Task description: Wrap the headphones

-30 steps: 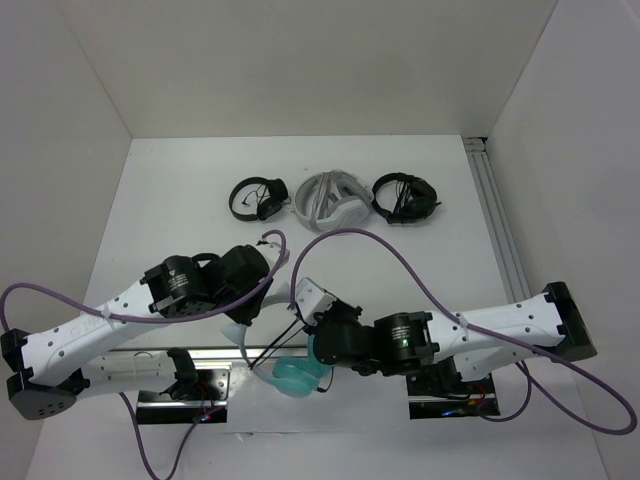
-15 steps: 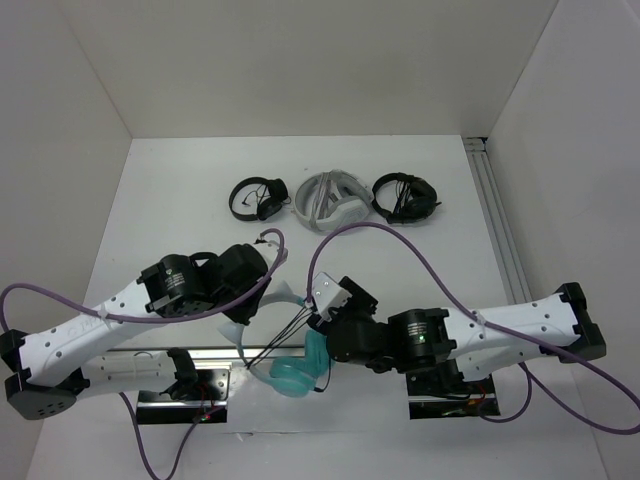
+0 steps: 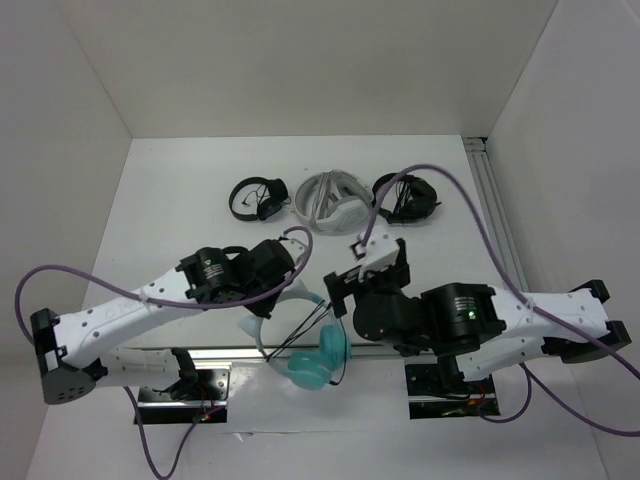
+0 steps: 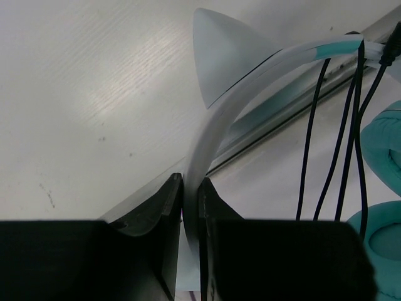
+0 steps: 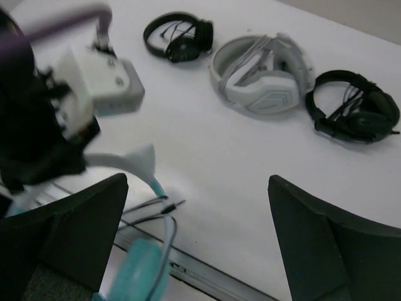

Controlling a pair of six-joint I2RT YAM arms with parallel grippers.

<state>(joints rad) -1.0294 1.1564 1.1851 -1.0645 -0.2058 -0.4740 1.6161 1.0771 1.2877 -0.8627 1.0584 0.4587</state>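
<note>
The headphones hang near the table's front edge, teal ear cups (image 3: 318, 362) lowest and the white headband (image 3: 252, 332) above them. My left gripper (image 3: 272, 305) is shut on the headband (image 4: 216, 119), just below its ear-like point (image 4: 219, 56). The thin black cable (image 4: 326, 138) runs in several strands across the band, beside the teal cups (image 4: 383, 144). My right gripper (image 3: 342, 296) is raised just right of the headphones. It stands wide open (image 5: 197, 188) with nothing between its fingers. Below it I see the cable's plug (image 5: 170, 205) and a teal cup (image 5: 139, 271).
At the back lie a small black pair (image 3: 258, 197), a white-grey pair (image 3: 330, 200) and another black pair (image 3: 405, 197). A metal rail (image 5: 207, 279) runs along the near edge under the headphones. Another rail (image 3: 497, 230) lines the right side.
My right gripper has opened wide, let go of the cable and lifted up and away to the right. The left arm has carried the headband and headphones a little to the right.
</note>
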